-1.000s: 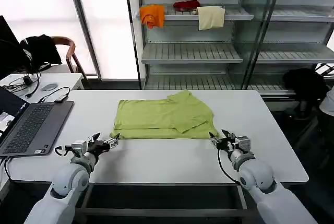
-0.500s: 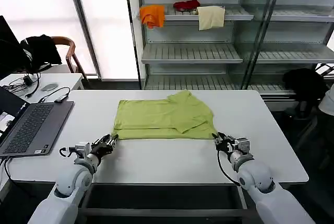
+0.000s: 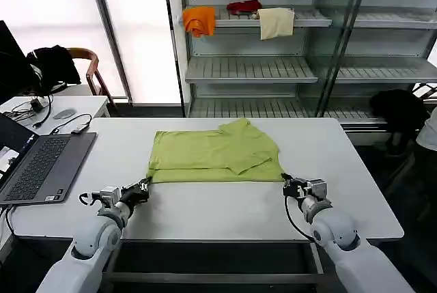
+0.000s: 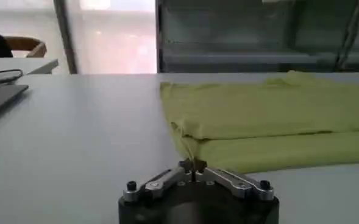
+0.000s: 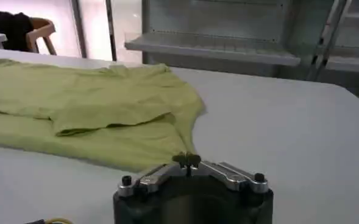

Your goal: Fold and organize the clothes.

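Both jaws are pressed together, and each one pinches a near corner of the shirt (image 3: 215,155). In the left wrist view the two tips meet with a tiny bit of green cloth between them. In the right wrist view the tips meet at the very edge of the green cloth too.

The big white table (image 3: 225,204) holds everything. The shirt lies flat in the middle of it, folded into a wide shape with one sleeve folded over on top. Its near edge runs from one gripper to the other, so the shirt lies just past the jaws, on the far side of them, and between the two arms.

A gray laptop (image 3: 41,166) sits open at the left end of the table, well apart from the shirt.

The left gripper (image 3: 143,187) rests low on the table at the shirt's near left corner. The right gripper (image 3: 287,184) rests low on the table at the shirt's near right corner.

In the left wrist view the shirt (image 4: 270,122) shows two layers stacked at the corner, right in front of the left gripper (image 4: 193,164). In the right wrist view the shirt (image 5: 88,109) spreads out just past the right gripper (image 5: 187,160), with bare table on the other side.
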Tool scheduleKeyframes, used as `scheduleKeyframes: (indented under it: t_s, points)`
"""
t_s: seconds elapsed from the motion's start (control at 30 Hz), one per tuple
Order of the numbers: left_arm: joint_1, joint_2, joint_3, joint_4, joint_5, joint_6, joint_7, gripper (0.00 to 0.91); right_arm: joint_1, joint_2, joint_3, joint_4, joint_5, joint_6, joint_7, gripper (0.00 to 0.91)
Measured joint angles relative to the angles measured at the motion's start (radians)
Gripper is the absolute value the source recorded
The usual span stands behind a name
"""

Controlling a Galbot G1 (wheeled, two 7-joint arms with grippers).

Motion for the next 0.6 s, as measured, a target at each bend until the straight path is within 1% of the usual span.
scheduleKeyframes:
  t_s: [0.33,0.6]
  points:
    - [0.069,0.036,-0.027,-0.085,-0.007,0.032,-0.037,0.000,-0.058,-0.046,0.004,0.097,0.029,-0.037,0.019,0.000]
    - [0.198,0.035,-0.073,-0.209,0.000,0.053,-0.119,0.010,-0.163,-0.107,0.030,0.225,0.045,-0.050,0.020,0.000]
